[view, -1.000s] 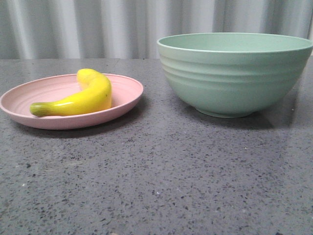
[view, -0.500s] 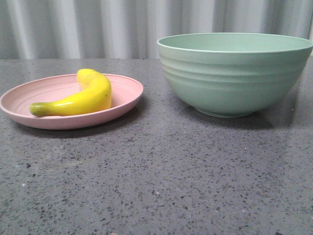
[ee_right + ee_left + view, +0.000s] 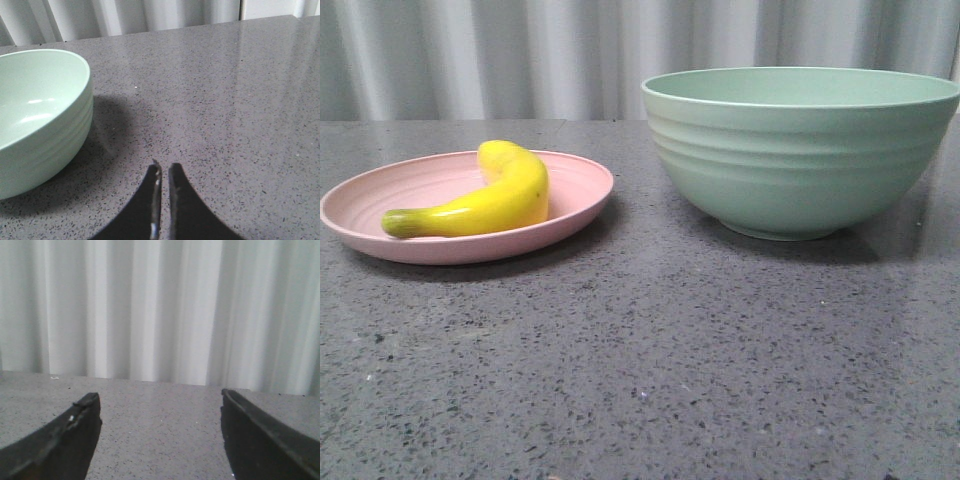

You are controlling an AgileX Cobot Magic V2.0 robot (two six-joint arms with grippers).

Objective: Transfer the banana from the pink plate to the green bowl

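The yellow banana [image 3: 488, 197] lies on the pink plate [image 3: 582, 180] at the left of the front view, its greenish stem end toward the front left. The green bowl [image 3: 800, 150] stands upright to the right of the plate and looks empty in the right wrist view [image 3: 40, 115]. No gripper shows in the front view. My left gripper [image 3: 160, 405] is open, its jaws wide apart over bare table, with nothing between them. My right gripper [image 3: 164, 169] is shut and empty, above the table beside the bowl.
The grey speckled table [image 3: 650, 350] spreads under everything. A pale pleated curtain [image 3: 520, 55] hangs behind the table's far edge and fills the upper part of the left wrist view [image 3: 160, 310].
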